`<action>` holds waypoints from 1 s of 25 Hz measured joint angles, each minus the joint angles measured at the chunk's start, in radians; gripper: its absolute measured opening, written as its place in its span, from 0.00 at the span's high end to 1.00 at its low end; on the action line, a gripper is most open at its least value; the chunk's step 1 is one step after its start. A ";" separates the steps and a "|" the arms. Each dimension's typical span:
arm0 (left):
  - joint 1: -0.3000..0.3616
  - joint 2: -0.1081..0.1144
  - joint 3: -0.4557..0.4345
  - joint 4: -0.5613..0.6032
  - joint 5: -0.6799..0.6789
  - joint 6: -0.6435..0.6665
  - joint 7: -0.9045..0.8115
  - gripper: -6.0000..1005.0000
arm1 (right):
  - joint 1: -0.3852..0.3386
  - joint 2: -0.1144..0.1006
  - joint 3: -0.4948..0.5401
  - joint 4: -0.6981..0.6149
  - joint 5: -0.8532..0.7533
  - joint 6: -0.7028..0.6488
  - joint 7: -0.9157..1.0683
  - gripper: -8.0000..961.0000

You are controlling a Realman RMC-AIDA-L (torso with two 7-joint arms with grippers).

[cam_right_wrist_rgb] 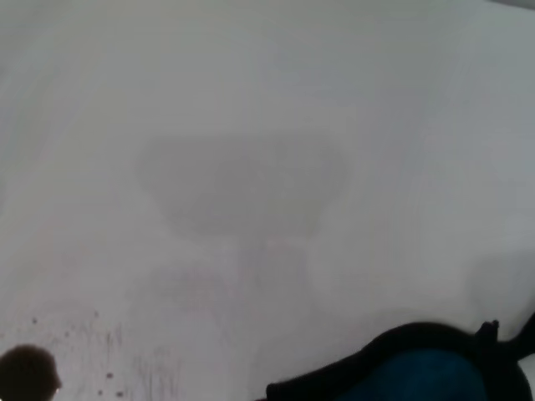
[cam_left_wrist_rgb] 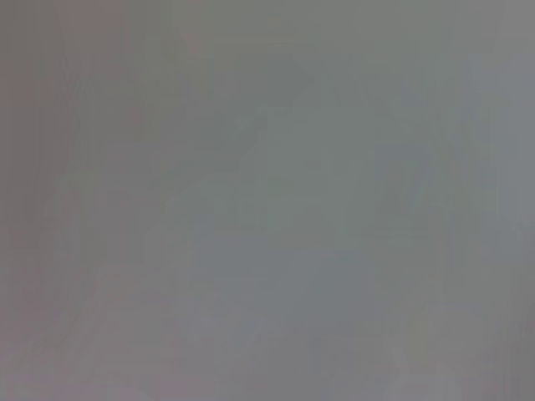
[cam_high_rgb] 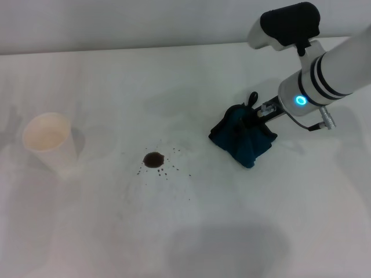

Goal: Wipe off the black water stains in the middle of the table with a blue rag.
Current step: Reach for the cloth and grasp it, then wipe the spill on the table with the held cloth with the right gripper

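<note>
Head view: right end effector [cam_high_rgb: 250, 119] part open around bunched blue rag [cam_high_rgb: 243, 139], right of black water stains [cam_high_rgb: 153, 159]. Advise dragging rag flat along surface [cam_high_rgb: 232, 231], covering outlying specks.

The black water stains [cam_high_rgb: 153, 159] form a small round dark brown-black blot ringed by tiny specks, near the middle of the white table [cam_high_rgb: 116, 87]. The blue rag [cam_high_rgb: 243, 139], dark teal with black edging, stands bunched into a peak at about three o'clock from the blot, well apart from it.
</note>
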 joint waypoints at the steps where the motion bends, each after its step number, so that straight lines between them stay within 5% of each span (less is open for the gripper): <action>1: -0.002 0.000 0.000 0.000 0.000 0.000 0.000 0.11 | 0.006 0.001 -0.003 0.012 -0.004 0.001 -0.004 0.50; 17: -0.006 0.000 -0.001 0.000 -0.003 0.000 -0.001 0.11 | 0.023 -0.004 0.007 0.051 -0.025 0.011 -0.020 0.51; 25: -0.006 0.000 -0.001 0.009 -0.011 0.000 -0.001 0.11 | 0.023 -0.002 0.007 0.034 -0.023 0.021 -0.044 0.77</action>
